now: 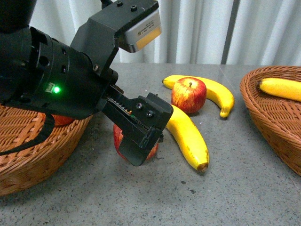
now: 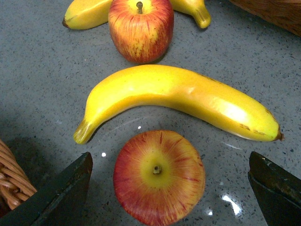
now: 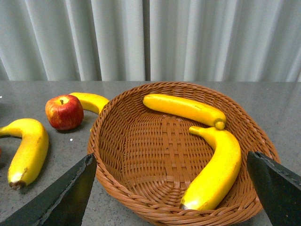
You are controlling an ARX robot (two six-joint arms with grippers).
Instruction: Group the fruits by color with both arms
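The left gripper (image 2: 170,160) was open, its fingers flanking a red apple (image 2: 159,176) on the table (image 2: 42,70). In the front view, a banana (image 1: 188,136) lay at the apple's 3 o'clock. The right gripper (image 3: 169,160) was spread wide, facing a basket (image 3: 108,141) that held two bananas (image 3: 183,108).
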